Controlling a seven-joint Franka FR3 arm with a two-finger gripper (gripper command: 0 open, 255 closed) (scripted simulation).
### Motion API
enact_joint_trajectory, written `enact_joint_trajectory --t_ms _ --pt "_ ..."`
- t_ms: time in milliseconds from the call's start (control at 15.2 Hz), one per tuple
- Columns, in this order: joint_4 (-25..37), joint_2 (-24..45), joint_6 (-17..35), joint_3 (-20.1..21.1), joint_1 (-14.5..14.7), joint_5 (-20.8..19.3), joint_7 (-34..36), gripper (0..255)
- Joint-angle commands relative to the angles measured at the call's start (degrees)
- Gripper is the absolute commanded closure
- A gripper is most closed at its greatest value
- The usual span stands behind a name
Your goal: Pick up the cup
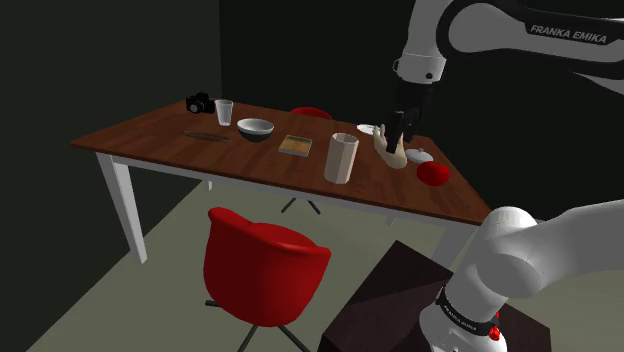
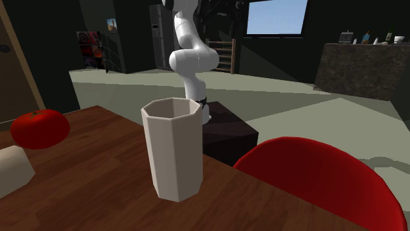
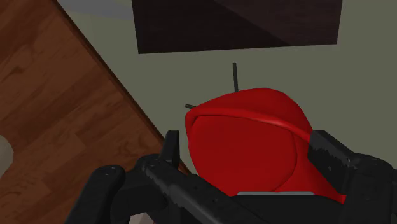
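The cup [image 1: 341,158] is a tall, pale, faceted beaker standing upright near the front edge of the dark wooden table [image 1: 180,145]. It stands close in the second exterior view, cup [image 2: 173,147]. My black gripper [image 1: 402,128] hangs above the table to the shoulder view's right of the cup, over a pale carved object [image 1: 392,153], apart from the cup. In the wrist view the gripper [image 3: 248,159] is open, its fingers [image 3: 170,149] apart with nothing between them; a red chair [image 3: 245,143] on the floor lies beyond them.
On the table are a clear glass [image 1: 224,111], a black camera-like object [image 1: 199,102], a bowl [image 1: 255,128], a flat square item [image 1: 294,145], a red round fruit [image 1: 432,172] and a white mouse-like thing [image 1: 420,155]. A red chair [image 1: 265,262] stands in front, another [image 1: 311,113] behind.
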Motion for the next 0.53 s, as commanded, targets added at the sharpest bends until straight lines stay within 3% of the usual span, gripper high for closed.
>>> enact_joint_trajectory --t_ms 0,462 --pt "0.0 0.0 0.0 0.0 0.0 0.0 0.0 0" --pt "2.74 11.51 10.28 -4.96 -1.55 -1.7 -3.79 0"
